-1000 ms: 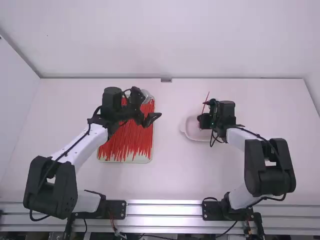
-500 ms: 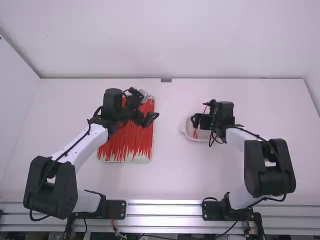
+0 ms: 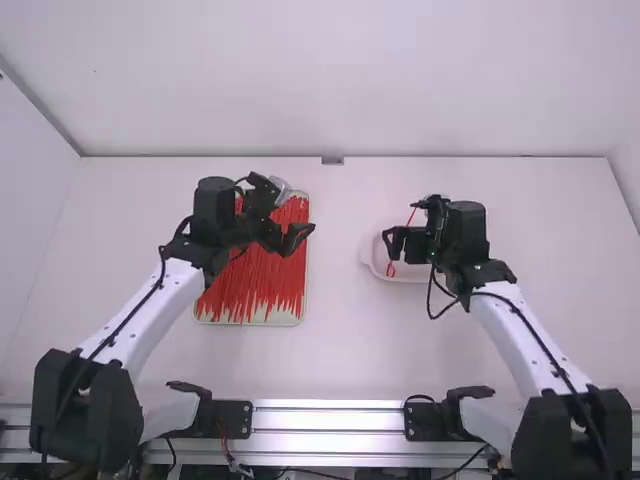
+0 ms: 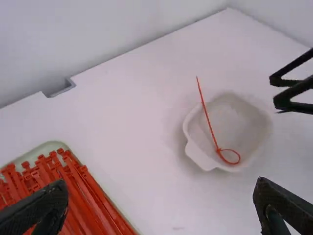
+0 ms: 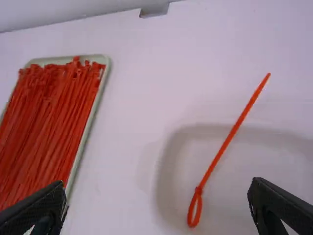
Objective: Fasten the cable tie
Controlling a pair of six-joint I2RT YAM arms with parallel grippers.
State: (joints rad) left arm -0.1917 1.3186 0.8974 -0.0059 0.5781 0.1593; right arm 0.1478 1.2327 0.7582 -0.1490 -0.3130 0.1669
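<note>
Fastened red plastic cable tie (image 3: 390, 267) lies in the shallow white bowl (image 3: 371, 258), right of centre on the white bench (image 3: 340, 330). Its small closed loop rests on the bowl floor at the near side. The straight tail leans up and over the far rim, toward the upper middle of the high view.

Right gripper (image 3: 405, 222) hangs well above the bowl with jaws spread wide and nothing between them. One second ago it was lower over the bowl with the tie standing upright above it. Half a second ago the tie was already down in the bowl, and it has not shifted since. The right wrist has since risen and drawn back toward the right of the frame.

Left gripper (image 3: 290, 210) sits over the far right corner of the pale green tray (image 3: 250, 321) of loose red cable ties (image 3: 255, 280), left of centre. Jaws are wide and empty. It has edged slightly left, and the arm has straightened since the earlier frames. Tray and its ties are unchanged.
</note>
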